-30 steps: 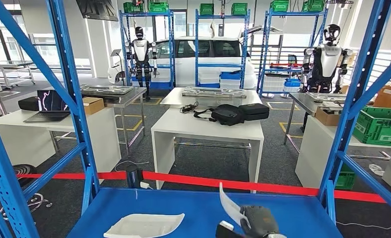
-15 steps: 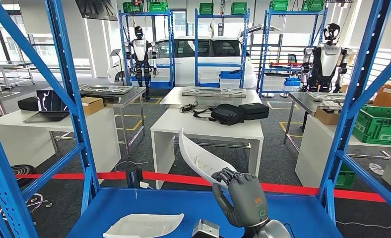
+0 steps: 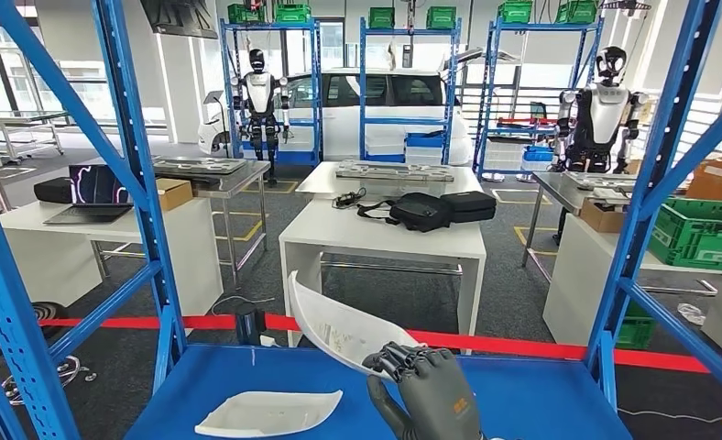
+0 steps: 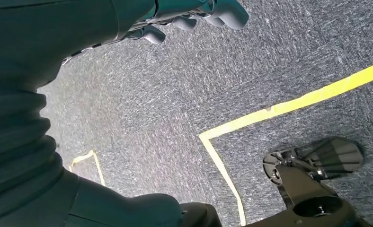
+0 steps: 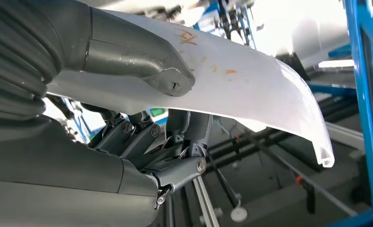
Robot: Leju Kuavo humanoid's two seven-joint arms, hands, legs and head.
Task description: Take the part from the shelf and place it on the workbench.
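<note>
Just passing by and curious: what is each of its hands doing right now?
Right hand: holding a white curved part, lifted above the blue shelf.
Left hand: holding nothing, hanging over the floor; fingers look curled.

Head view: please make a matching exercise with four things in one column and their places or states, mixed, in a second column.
Things:
1. curved white part
2. flat white part
3. black bag
4. laptop

Places or states:
A. lying on the blue shelf
B. open on the left white table
C. held up by the right robot hand
D. on the middle white table

Pairs: 1-C, 2-A, 3-D, 4-B
</note>
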